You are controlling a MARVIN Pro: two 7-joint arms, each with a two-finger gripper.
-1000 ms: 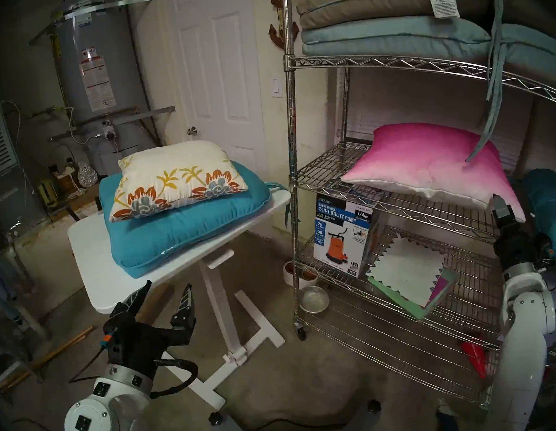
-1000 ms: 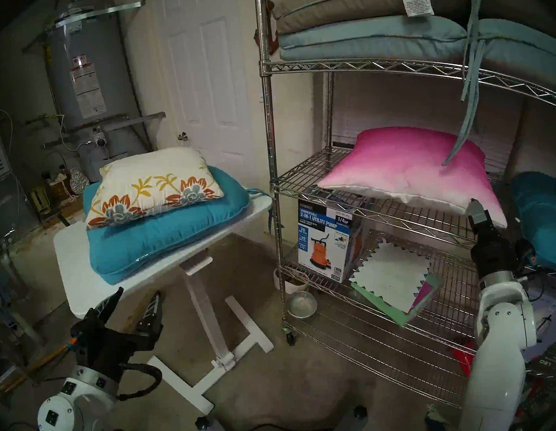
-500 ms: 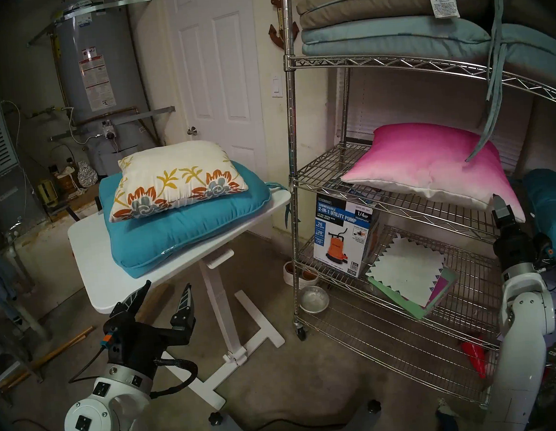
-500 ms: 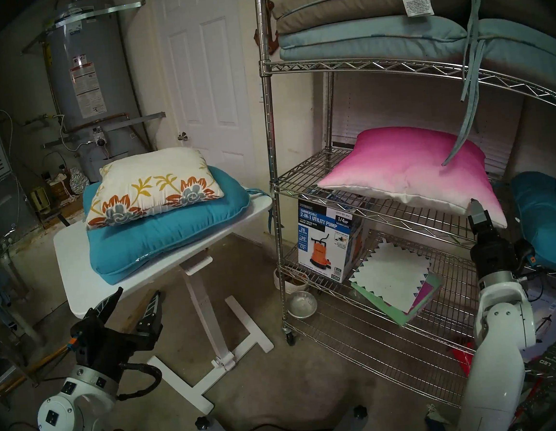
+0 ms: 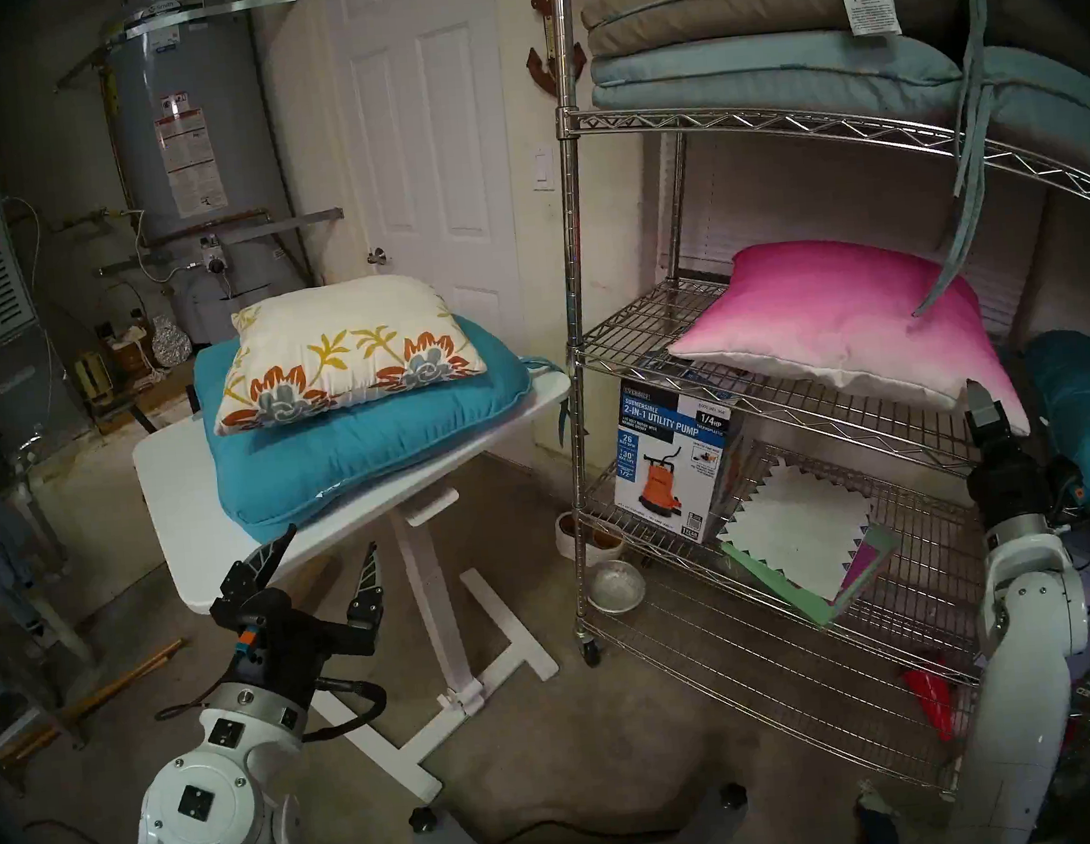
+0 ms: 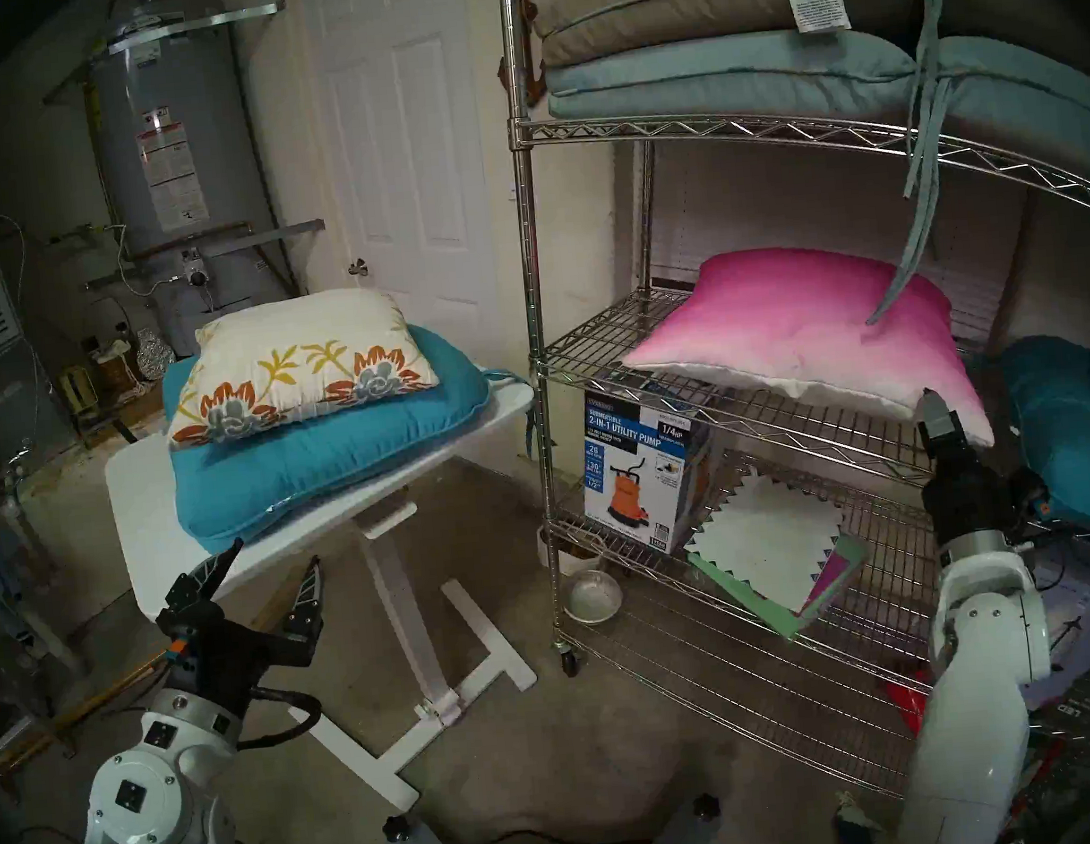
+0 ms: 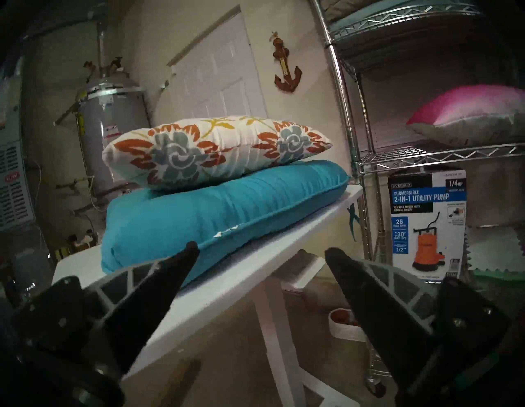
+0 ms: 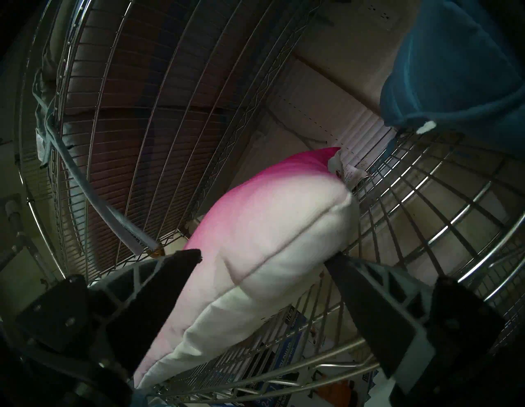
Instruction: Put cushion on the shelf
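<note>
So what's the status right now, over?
Left gripper open, empty, short of the table. Right gripper open around pink pillow. Floral cushion untouched atop teal cushion. Shelf partly free.

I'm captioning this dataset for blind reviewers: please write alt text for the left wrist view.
A floral cream cushion lies on a teal cushion atop a tilted white table, seen from just below its edge between the open left tool. To the right stands a chrome wire shelf.

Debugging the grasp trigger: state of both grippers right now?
Left gripper: open, empty, just short of the teal cushion on the white table.
Right gripper: open, straddling the pink pillow's corner, not clamped.
</note>
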